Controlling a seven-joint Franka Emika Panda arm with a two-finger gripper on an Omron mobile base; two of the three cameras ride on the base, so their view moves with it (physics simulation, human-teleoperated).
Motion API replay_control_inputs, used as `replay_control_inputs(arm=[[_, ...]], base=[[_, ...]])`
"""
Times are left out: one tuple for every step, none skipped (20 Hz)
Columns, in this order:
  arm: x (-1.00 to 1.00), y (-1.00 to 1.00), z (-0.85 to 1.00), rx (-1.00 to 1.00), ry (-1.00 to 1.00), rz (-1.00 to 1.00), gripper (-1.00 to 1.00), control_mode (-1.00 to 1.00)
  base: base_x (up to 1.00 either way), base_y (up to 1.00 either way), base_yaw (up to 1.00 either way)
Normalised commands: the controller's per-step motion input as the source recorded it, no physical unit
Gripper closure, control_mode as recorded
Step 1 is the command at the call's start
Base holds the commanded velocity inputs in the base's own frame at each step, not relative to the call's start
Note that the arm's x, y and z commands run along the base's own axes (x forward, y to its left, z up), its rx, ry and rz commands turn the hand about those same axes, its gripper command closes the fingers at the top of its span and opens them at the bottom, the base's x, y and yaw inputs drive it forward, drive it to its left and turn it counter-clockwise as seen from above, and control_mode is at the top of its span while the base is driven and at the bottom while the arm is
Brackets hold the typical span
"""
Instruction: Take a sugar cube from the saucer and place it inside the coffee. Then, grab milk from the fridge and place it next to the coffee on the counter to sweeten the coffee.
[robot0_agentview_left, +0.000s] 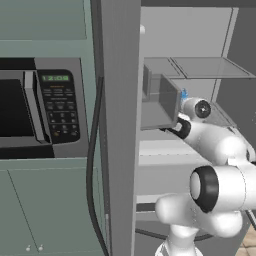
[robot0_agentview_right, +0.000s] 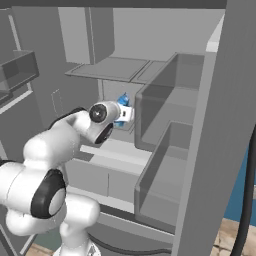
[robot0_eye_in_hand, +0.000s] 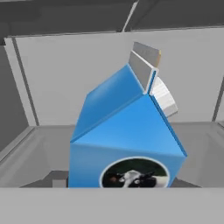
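Reaching into the open fridge (robot0_agentview_right: 200, 125), my tool (robot0_agentview_right: 123, 114) sits right at the milk (robot0_eye_in_hand: 127, 140); whether its fingers stand apart or press the carton I cannot tell, since the fingertips are hidden in every view.

From the hand camera the milk looms close: a blue carton with a peaked roof, a grey folded ridge running up toward 1 o'clock, and a round picture label low on its front face. It stands on a pale grey fridge shelf (robot0_eye_in_hand: 39, 148), with the grey back wall behind it and a raised shelf lip at 9 o'clock.

From the right base camera the carton shrinks to a sliver of blue (robot0_agentview_right: 122, 101) peeking at 2 o'clock of my wrist, the rest hidden by the hand. That view shows what the hand camera cannot: deep grey door bins (robot0_agentview_right: 165, 150) at 3 o'clock of my tool, and a flat upper shelf (robot0_agentview_right: 110, 67) overhead.

From the left base camera only a speck of the blue top (robot0_agentview_left: 184, 94) shows at 11 o'clock of my wrist, beside a grey bin (robot0_agentview_left: 160, 102) just left of it. That camera alone takes in the black-fronted microwave (robot0_agentview_left: 40, 107) with its keypad at 9 o'clock, set among grey-green cabinet fronts (robot0_agentview_left: 45, 210), and the fridge's tall grey edge (robot0_agentview_left: 120, 150) between them and my arm.
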Motion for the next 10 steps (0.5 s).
replay_control_inputs(arm=[[-1.00,0.08,0.85,0.00,0.05,-0.07,1.00,-1.00],[-1.00,0.14,0.84,0.00,0.08,-0.06,1.00,-1.00],[-1.00,0.21,0.85,0.00,0.10,-0.06,1.00,-1.00],[-1.00,0.24,0.88,0.00,0.12,-0.05,1.00,-1.00],[-1.00,0.28,0.88,0.00,0.15,-0.03,1.00,-1.00],[-1.00,0.28,0.89,0.00,0.16,-0.04,1.00,-1.00],[-1.00,0.28,0.89,0.00,0.17,-0.05,1.00,-1.00],[-1.00,0.31,0.87,0.00,0.18,-0.05,1.00,-1.00],[-1.00,0.31,0.87,0.01,0.18,-0.05,1.00,-1.00],[-1.00,0.34,0.86,0.01,0.19,-0.05,1.00,-1.00]], base=[[0.00,0.00,0.00],[0.00,0.00,0.00],[0.00,0.00,0.00],[0.00,0.00,0.00],[0.00,0.00,0.00],[0.00,0.00,0.00],[0.00,0.00,0.00],[0.00,0.00,0.00],[0.00,0.00,0.00],[0.00,0.00,0.00]])
